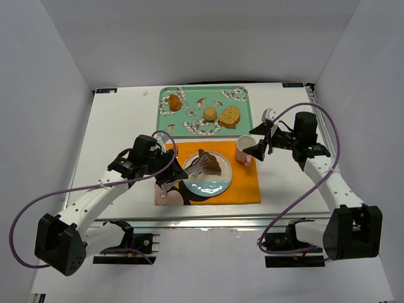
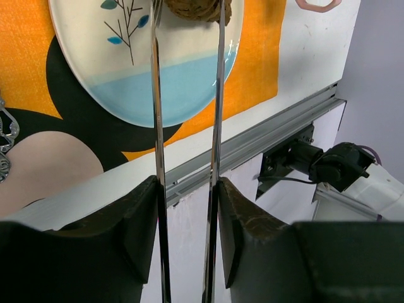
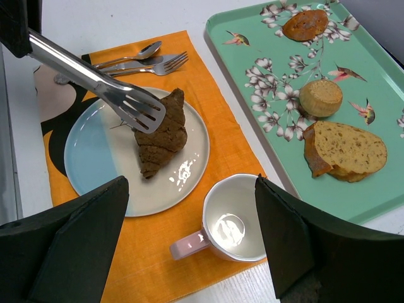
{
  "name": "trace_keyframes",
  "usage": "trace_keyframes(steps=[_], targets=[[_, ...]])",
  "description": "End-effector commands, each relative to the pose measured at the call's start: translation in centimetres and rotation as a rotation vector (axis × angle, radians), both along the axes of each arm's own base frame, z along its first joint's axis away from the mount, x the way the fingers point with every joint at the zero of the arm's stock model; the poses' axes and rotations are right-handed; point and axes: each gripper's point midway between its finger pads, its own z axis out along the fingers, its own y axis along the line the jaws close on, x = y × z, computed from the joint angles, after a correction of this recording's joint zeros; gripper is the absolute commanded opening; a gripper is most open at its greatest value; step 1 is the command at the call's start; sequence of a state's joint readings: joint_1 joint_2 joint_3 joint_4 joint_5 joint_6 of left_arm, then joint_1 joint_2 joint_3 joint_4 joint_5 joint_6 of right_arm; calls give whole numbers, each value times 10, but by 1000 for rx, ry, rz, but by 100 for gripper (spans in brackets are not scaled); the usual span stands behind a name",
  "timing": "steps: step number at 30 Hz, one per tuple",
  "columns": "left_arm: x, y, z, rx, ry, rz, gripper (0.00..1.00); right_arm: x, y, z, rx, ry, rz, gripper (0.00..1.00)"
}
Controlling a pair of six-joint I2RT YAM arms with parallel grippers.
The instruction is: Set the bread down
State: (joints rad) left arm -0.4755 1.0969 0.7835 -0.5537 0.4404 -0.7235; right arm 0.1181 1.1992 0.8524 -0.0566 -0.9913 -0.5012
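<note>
The bread [image 1: 210, 163] is a dark brown croissant-like piece lying on the pale and blue plate [image 1: 208, 185] on the orange placemat. It also shows in the right wrist view [image 3: 161, 132] and at the top edge of the left wrist view [image 2: 189, 7]. My left gripper [image 1: 163, 172] is half open around metal tongs [image 1: 189, 168], its fingers [image 2: 142, 214] pressing the two arms [image 2: 156, 126]. The tong tips [image 3: 142, 110] are at the bread. My right gripper [image 1: 260, 148] is open and empty over the mug [image 3: 252, 221].
A teal flowered tray [image 1: 189, 120] at the back holds a golden slice [image 1: 230, 117], a small pale bun [image 1: 210, 114] and an orange-brown piece [image 1: 175, 101]. A pale pink mug [image 1: 243, 150] stands right of the plate. Cutlery [image 3: 139, 60] lies left of the plate on the placemat [image 3: 183, 252].
</note>
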Motion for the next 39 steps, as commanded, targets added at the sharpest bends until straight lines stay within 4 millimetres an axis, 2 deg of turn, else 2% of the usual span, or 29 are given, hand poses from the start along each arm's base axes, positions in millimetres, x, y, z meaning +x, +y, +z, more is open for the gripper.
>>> trace_keyframes(steps=[1, 12, 19, 23, 26, 27, 29, 30, 32, 33, 34, 35, 36, 37, 39], targets=[[6, -4, 26, -45, -74, 0, 50, -5, 0, 1, 7, -13, 14, 85], [5, -2, 34, -22, -87, -19, 54, -6, 0, 1, 8, -16, 17, 85], [10, 13, 45, 28, -123, 33, 52, -7, 0, 0, 6, -19, 19, 85], [18, 29, 54, 60, -153, 81, 47, -8, 0, 0, 7, -21, 24, 85], [38, 58, 57, 135, -193, 157, 28, -8, 1, 1, 7, -27, 31, 85], [52, 78, 54, 189, -218, 212, 18, -8, 1, 1, 8, -28, 34, 85], [70, 101, 46, 263, -241, 251, 7, -7, 1, 4, 8, -37, 38, 85], [80, 119, 41, 319, -255, 292, 0, -7, 1, 5, 7, -40, 38, 85], [98, 135, 35, 400, -320, 290, 0, -6, 1, 7, 4, -50, 42, 85], [105, 142, 25, 459, -352, 249, 0, -6, 1, 7, 3, -50, 43, 85], [120, 151, 27, 505, -415, 268, 0, -6, 1, 7, 2, -48, 45, 85], [126, 160, 22, 569, -454, 245, 0, -6, 2, 8, 2, -49, 48, 85], [129, 169, 6, 625, -444, 229, 0, -6, 2, 8, 3, -49, 50, 85], [140, 185, 4, 703, -476, 264, 0, -6, 2, 9, 3, -53, 50, 85], [144, 208, -16, 802, -457, 275, 0, -6, 2, 8, 3, -53, 51, 85]])
